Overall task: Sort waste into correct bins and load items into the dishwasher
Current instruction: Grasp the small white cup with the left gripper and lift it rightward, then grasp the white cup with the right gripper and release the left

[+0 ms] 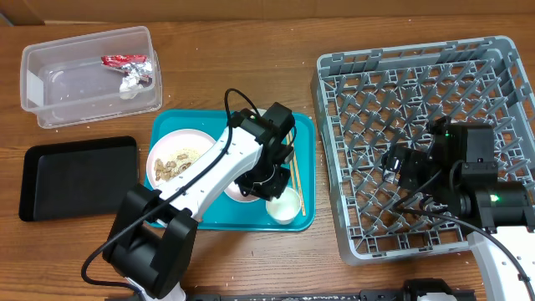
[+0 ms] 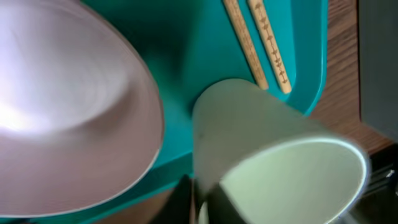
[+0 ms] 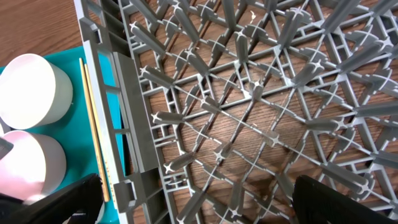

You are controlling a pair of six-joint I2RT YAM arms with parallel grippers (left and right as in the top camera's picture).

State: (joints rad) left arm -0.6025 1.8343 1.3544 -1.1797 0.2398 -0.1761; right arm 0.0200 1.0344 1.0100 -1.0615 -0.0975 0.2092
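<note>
The cup (image 2: 267, 143) sits right under the left gripper (image 1: 266, 180), at the tray's (image 2: 199, 50) corner nearest the dish rack (image 3: 132, 118); whether those jaws grip it I cannot tell. Farther off, the right gripper (image 3: 199, 208) hangs over that dish rack, jaws spread and empty.

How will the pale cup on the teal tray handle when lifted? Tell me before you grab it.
The cup looks smooth, so a grip may slip on it. Its walls look rigid and it seems empty, so it is probably stiff and light. It is round, so if tipped over it could roll toward the chopsticks on the tray.
</note>
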